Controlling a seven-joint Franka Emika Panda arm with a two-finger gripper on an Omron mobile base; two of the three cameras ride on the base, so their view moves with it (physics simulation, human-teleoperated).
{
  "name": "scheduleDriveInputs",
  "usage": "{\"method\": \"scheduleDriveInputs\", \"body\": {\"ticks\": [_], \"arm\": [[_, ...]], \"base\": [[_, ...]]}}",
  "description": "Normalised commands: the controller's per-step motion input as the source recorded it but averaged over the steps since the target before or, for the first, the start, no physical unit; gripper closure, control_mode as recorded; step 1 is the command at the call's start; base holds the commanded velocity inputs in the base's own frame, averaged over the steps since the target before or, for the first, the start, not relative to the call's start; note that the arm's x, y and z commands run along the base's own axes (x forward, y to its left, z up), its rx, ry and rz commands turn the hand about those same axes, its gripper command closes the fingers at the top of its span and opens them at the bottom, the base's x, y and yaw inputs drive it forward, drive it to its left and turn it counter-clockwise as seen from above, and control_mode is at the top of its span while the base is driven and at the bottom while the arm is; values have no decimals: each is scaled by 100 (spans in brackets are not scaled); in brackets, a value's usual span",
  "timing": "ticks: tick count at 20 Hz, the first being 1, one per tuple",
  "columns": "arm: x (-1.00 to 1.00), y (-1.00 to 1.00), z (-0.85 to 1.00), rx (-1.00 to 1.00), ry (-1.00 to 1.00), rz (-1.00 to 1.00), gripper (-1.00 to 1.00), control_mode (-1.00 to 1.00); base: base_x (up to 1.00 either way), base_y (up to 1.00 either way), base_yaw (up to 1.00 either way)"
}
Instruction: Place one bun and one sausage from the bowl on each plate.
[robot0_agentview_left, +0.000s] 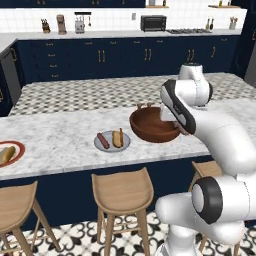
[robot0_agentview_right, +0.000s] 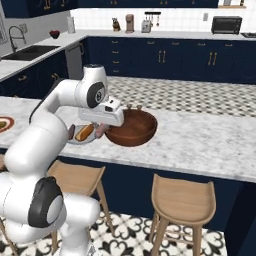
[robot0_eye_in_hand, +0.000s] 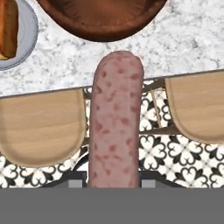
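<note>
**Sausage in the hand, white plate not yet complete**

- Nearest: the hand (robot0_eye_in_hand: 114, 186) is clamped around a pink, mottled sausage (robot0_eye_in_hand: 116, 118), gripped at its near end so most of its length sticks out ahead, out over the counter (robot0_eye_in_hand: 183, 41) edge and the stools (robot0_eye_in_hand: 41, 127) below.
- Handling, my read: light and firm enough to hold straight, with a smooth, rounded skin that may slip or pivot. A mid-length grip would be steadier than this end hold.
- Just beyond: the wooden bowl (robot0_agentview_left: 150, 127) on the counter, the grey plate (robot0_agentview_left: 111, 145) close beside it carrying a sausage and a bun.
- Farthest along the counter: the red-rimmed plate (robot0_agentview_left: 18, 150), well apart, with what looks like a bun. Likely destination for this sausage.
</note>
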Motion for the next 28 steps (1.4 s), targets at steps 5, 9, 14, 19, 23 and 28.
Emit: {"method": "scheduleDriveInputs", "body": {"ticks": [5, 9, 14, 19, 23, 28], "arm": [[0, 0, 0, 0, 0, 0, 100, 100], [0, 0, 0, 0, 0, 0, 100, 100], [0, 0, 0, 0, 0, 0, 100, 100], [0, 0, 0, 0, 0, 0, 100, 100], [0, 0, 0, 0, 0, 0, 100, 100], [0, 0, 0, 0, 0, 0, 100, 100]], "base": [[-64, 96, 0], [-3, 100, 0], [0, 100, 0], [12, 100, 0], [25, 100, 0], [40, 79, 0]]}}
